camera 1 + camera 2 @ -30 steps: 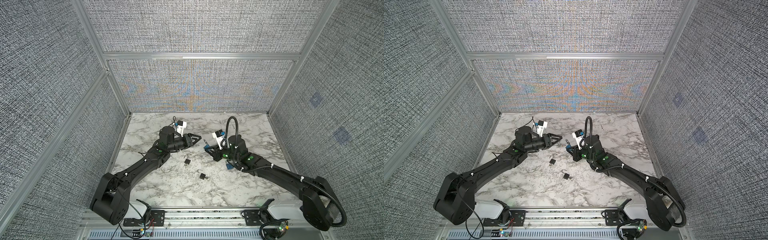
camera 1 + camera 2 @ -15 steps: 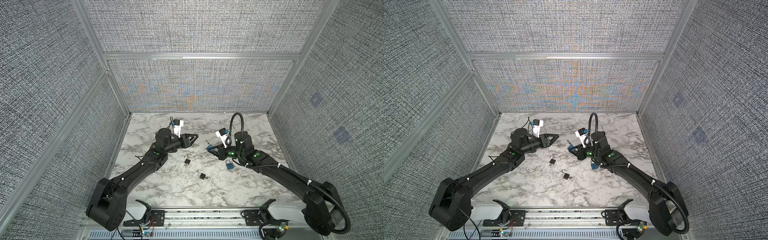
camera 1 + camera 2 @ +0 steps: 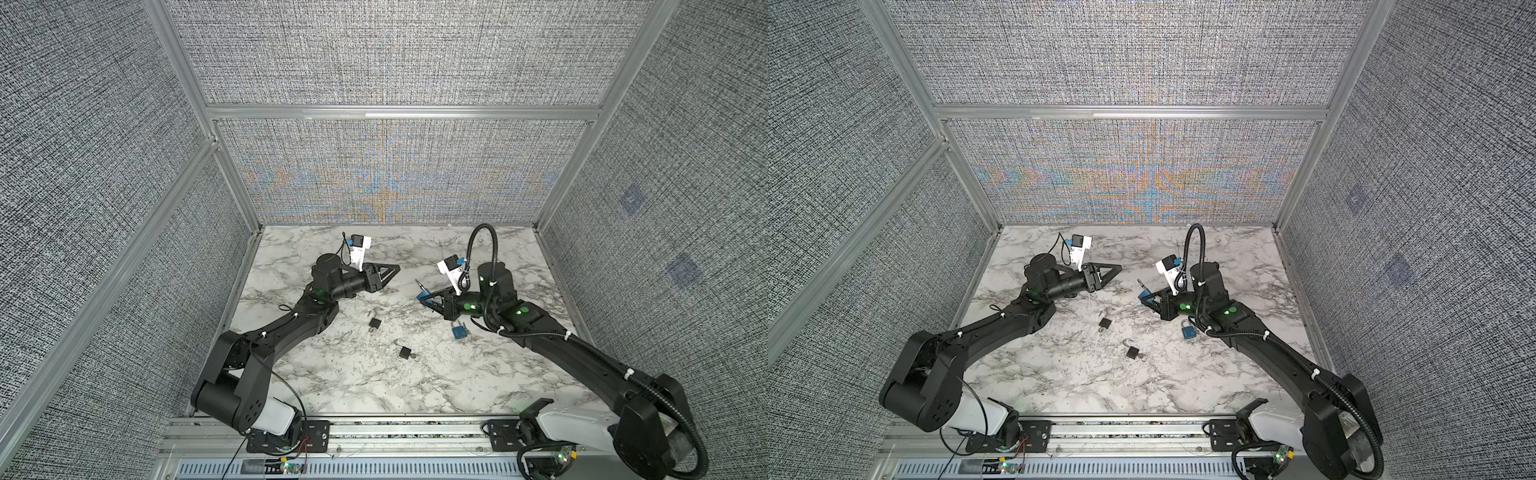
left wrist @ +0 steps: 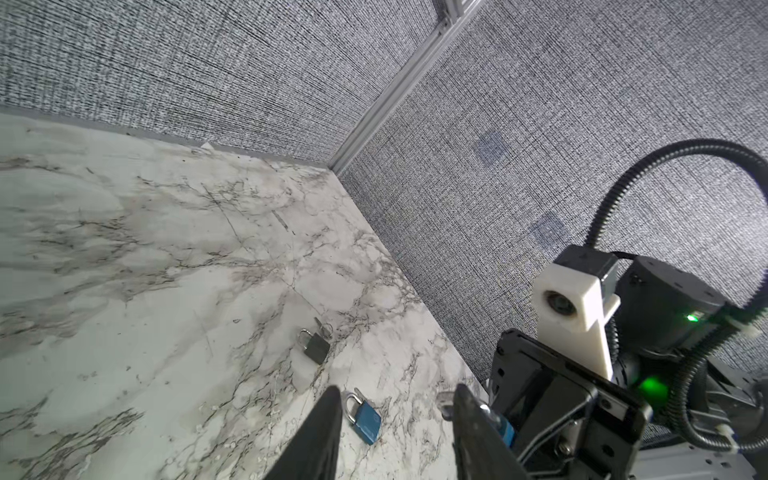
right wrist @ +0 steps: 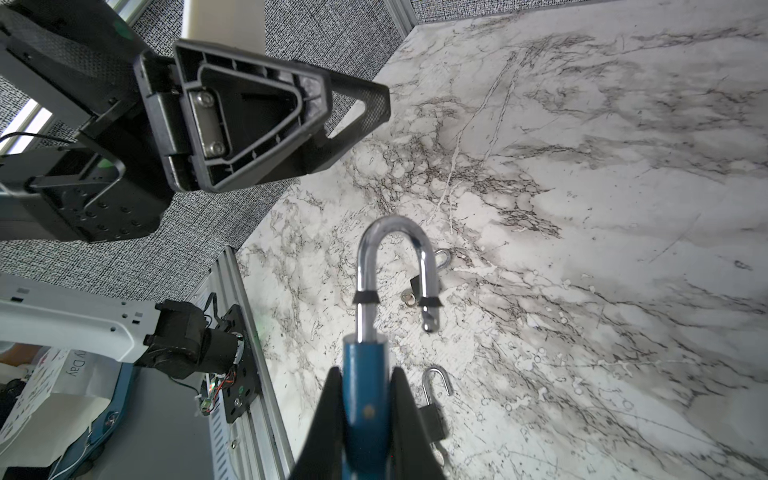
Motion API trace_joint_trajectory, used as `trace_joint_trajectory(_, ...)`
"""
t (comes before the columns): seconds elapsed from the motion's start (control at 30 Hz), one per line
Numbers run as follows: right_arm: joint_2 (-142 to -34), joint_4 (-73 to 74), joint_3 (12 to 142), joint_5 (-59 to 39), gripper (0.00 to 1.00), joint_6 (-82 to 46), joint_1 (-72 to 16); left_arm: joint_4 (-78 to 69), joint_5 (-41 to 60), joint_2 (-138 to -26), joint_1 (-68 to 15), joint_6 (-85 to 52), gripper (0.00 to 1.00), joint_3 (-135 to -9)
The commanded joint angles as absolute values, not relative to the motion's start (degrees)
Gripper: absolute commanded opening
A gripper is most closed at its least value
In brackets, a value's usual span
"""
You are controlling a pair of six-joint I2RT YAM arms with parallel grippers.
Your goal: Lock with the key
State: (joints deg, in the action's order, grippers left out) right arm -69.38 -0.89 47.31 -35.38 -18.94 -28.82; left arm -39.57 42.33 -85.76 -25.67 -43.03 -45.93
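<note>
Above the marble table point(image 3: 374, 386), right jaws tight on open-shackled blue padlock point(image 5: 365, 386), left jaws apart

Marble table point(image 3: 332, 386) bearing a rear black padlock point(image 3: 375, 323), a front black padlock point(image 3: 404, 352) and a blue padlock point(image 3: 459, 332) at right.

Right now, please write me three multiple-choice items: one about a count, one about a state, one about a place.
1. How many black padlocks lie on the table? A one; B two; C four.
2. The left gripper is: A open and empty; B shut on a key; C shut on a padlock.
3. The blue padlock with the open shackle is: A on the table; B in the left gripper; C in the right gripper.
Answers: 1 B, both top views show two. 2 A, nothing sits between its parted jaws. 3 C, the right wrist view shows its jaws clamping the blue body.
</note>
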Motion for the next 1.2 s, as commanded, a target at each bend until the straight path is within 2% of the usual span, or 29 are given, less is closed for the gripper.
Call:
trace_joint_trajectory(0.0,-69.6,1.4,46.9,-40.6,0.0,-19.5,-28.5,-47.1,47.6,-87.1,-25.6,-45.3,0.46,-46.3)
trace_joint_trajectory(0.3,-73.5,0.5,49.0,-52.5,0.0,-20.3,-28.0,-47.8,52.8,-88.3,-26.8,-44.7,0.46,-47.6)
trace_joint_trajectory(0.7,-75.7,2.6,50.3,-57.3,0.0,-22.7,-26.2,-49.4,58.4,-89.4,-28.1,-45.5,0.46,-48.0)
trace_joint_trajectory(1.17,-76.8,4.3,50.1,-59.6,0.0,-25.1,-24.8,-53.2,60.7,-91.3,-29.0,-48.1,0.32,-47.1)
